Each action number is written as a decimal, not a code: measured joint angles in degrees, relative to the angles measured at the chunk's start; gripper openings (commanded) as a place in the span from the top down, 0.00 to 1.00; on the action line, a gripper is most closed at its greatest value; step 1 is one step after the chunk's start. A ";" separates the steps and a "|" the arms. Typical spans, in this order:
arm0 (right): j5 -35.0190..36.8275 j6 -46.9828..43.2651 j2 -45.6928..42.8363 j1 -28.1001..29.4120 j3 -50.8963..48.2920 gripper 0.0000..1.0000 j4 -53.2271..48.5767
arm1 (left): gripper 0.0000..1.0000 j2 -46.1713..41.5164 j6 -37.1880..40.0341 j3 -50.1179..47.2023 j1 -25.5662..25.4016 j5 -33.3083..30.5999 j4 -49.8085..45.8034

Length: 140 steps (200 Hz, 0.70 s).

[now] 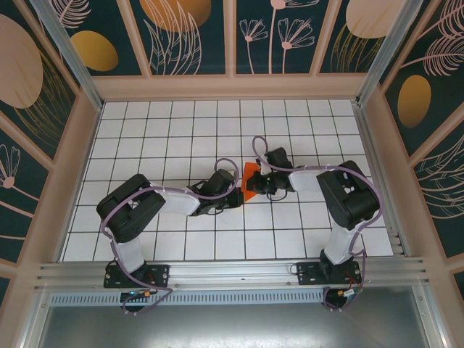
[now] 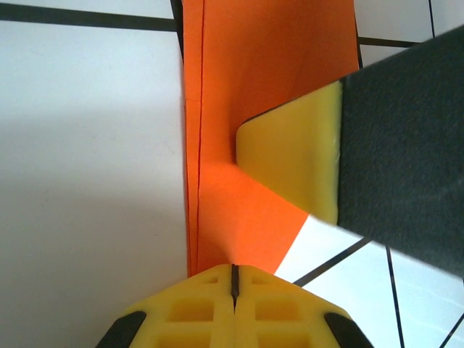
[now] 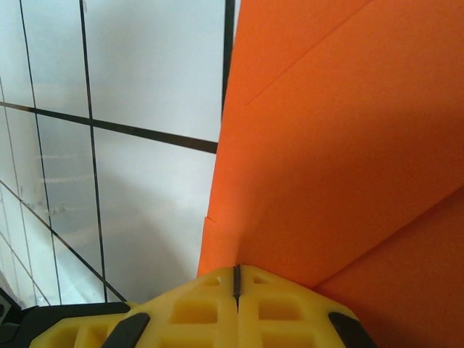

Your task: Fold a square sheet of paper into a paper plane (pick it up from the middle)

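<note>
From the top view, the paper (image 1: 250, 172) lies mid-frame on the white gridded table (image 1: 181, 130), and the left hand (image 1: 233, 196) and right hand (image 1: 255, 187) meet over it. In the left wrist view, my left hand (image 2: 233, 270) is closed tight at bottom centre with its tips on thin, matte orange layers. A yellow pad (image 2: 290, 163) of the right hand presses them flat. In the right wrist view, the right hand (image 3: 236, 270) is likewise shut against the paper, where diagonal creases show. I judge a crease is being set, so I would press low and slide along the fold without skewing the layers.
</note>
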 measured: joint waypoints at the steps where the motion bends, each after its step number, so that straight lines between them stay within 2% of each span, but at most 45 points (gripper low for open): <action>1: -0.07 -0.02 0.02 -0.09 0.00 1.00 0.04 | 1.00 0.00 -0.04 -0.07 0.00 0.04 0.17; 39: -5.99 -0.33 2.51 -6.47 0.20 1.00 2.97 | 1.00 -0.15 -0.66 -2.12 0.28 0.76 3.74; 63: -7.10 -0.09 3.65 -9.88 1.25 1.00 3.61 | 1.00 -0.15 -0.92 -2.80 0.28 0.83 5.16; 101: -5.01 0.46 5.40 -14.99 4.20 1.00 3.93 | 1.00 -0.15 -0.96 -2.95 0.33 0.98 5.46; 140: 1.99 0.46 5.95 -19.52 7.85 0.99 3.91 | 1.00 -0.39 -0.76 -2.62 0.33 1.16 4.68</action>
